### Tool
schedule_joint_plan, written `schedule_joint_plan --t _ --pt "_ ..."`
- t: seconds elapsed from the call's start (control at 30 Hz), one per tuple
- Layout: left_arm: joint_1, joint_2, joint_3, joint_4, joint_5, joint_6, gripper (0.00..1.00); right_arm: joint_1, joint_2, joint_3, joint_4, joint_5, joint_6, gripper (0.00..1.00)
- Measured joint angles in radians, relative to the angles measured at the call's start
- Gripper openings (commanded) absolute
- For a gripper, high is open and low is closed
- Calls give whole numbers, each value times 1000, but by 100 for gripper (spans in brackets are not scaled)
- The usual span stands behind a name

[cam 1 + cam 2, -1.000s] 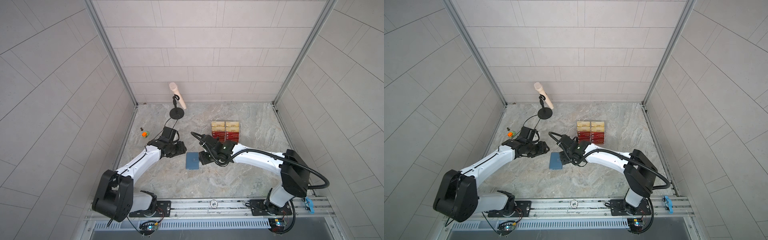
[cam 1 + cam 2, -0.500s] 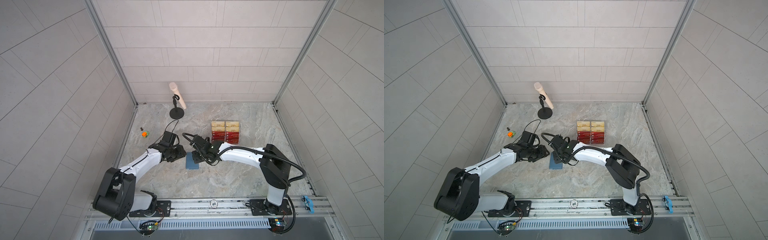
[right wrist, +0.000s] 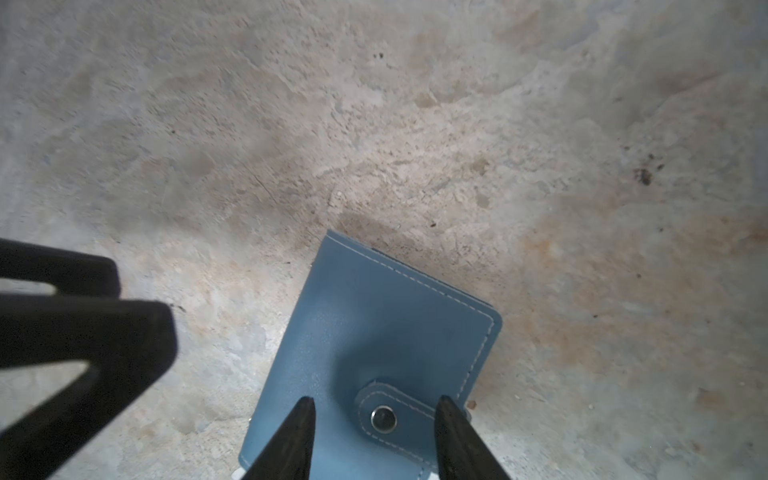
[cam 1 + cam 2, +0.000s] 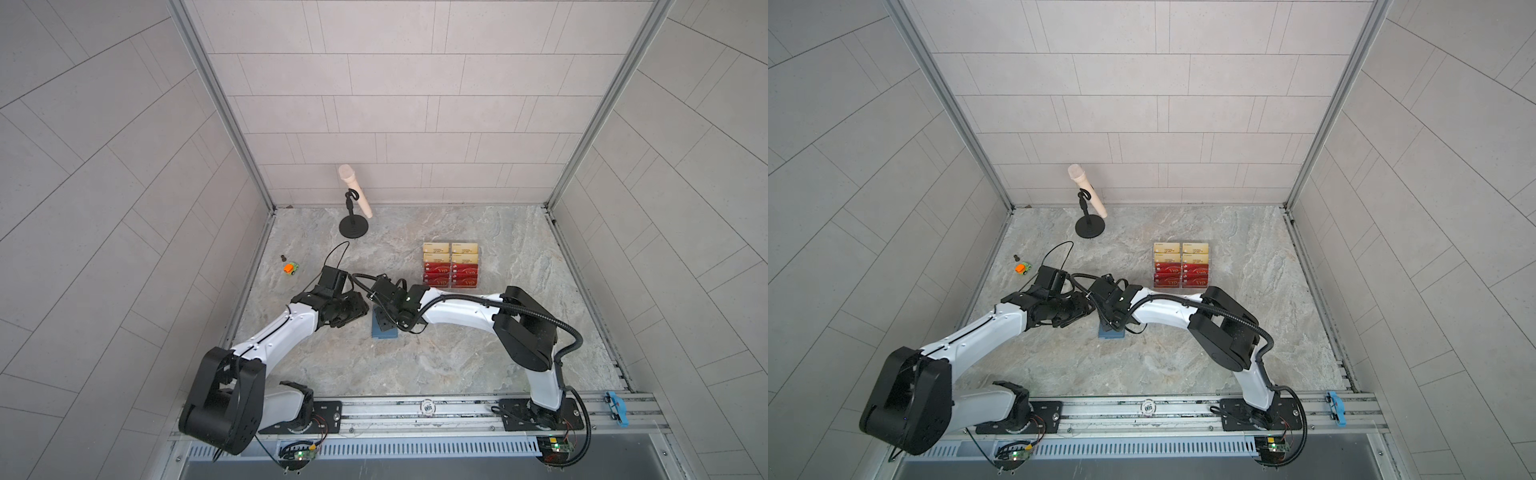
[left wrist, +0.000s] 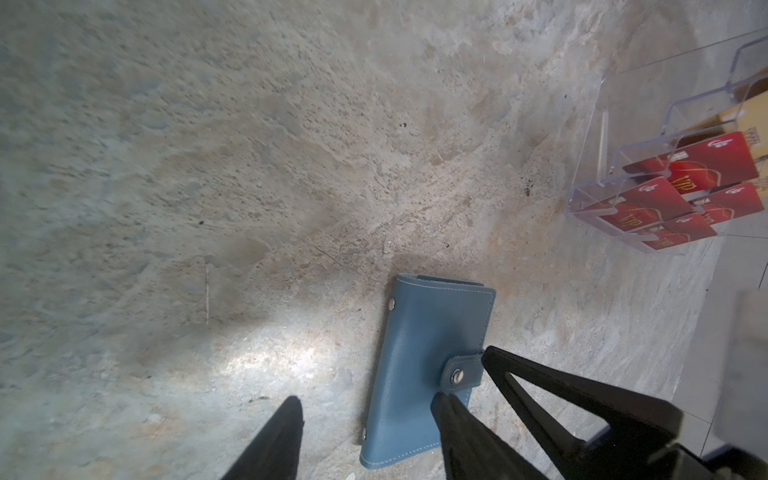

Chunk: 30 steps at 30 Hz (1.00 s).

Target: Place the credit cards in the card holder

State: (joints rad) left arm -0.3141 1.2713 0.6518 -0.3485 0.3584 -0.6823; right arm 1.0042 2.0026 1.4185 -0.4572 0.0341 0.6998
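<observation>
Black-fingered, the right gripper (image 3: 376, 409) is holding its jaws apart, straddling the snap tab (image 3: 384, 417) of the closed slate-blue card holder (image 3: 374, 316), which is lying flat on the stone tabletop (image 3: 374, 124). The left gripper (image 5: 368, 405) is hanging beside it, jaws likewise apart, spanning the holder's spine side. Red VIP credit cards (image 5: 648, 199) are sitting in the clear acrylic stand (image 5: 602, 137), well apart.
</observation>
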Motion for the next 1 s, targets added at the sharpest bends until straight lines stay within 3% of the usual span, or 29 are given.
schedule_joint_plan --t 0.4,0.57,1.0 --pt "-11 68 -7 20 40 1 60 10 -7 -56 -21 124 -48 46" --pt "-36 96 -7 32 50 2 61 10 -45 -111 -14 146 -48 41" --pt "-117 226 14 151 164 3 60 -46 -148 -246 9 100 -36 40"
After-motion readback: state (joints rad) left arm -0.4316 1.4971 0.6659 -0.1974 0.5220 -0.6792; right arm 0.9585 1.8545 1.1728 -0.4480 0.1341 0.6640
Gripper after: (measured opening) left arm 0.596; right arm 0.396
